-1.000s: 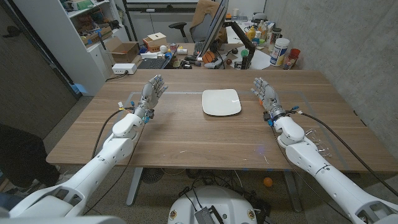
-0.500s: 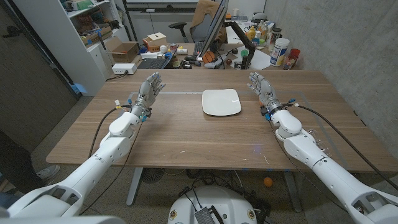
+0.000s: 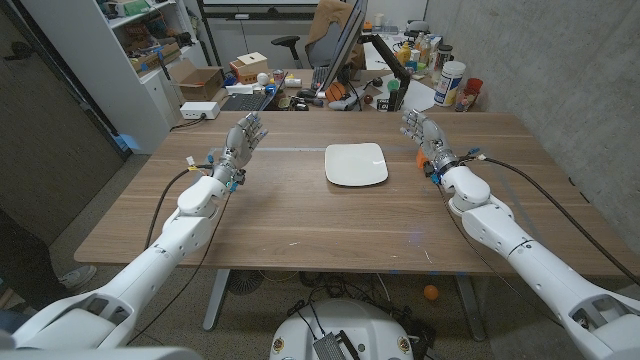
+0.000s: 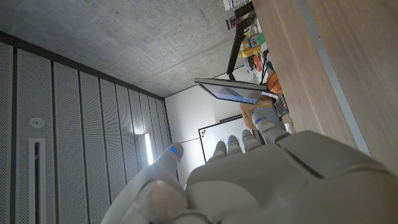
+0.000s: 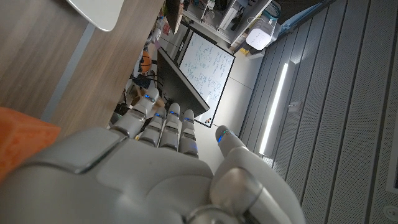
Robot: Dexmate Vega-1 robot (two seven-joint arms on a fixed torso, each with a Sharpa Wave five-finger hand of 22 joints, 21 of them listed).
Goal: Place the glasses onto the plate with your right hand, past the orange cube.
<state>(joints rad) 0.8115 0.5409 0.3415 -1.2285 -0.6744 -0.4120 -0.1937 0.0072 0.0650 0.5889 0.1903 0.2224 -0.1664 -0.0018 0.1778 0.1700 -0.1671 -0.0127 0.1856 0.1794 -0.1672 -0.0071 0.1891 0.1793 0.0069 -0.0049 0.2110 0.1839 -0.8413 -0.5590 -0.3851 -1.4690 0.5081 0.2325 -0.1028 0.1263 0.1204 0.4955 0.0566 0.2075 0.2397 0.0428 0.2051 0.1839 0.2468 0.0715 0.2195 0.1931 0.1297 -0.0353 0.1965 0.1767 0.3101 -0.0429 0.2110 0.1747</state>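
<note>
Two white hands, left (image 3: 243, 137) and right (image 3: 423, 135), hover spread and empty over the wooden desk (image 3: 300, 215); a square white plate (image 3: 356, 164) lies between, an orange cube (image 3: 421, 157) beside the right.

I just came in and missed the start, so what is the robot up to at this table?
Nothing is being held at the moment. Both hands are raised over the wooden table with fingers spread: the left hand on its side, the right hand on the other. A white plate lies between them, bare. An orange cube peeks out right beside the right hand, partly hidden by it. I cannot spot any glasses on the table in these views.
</note>
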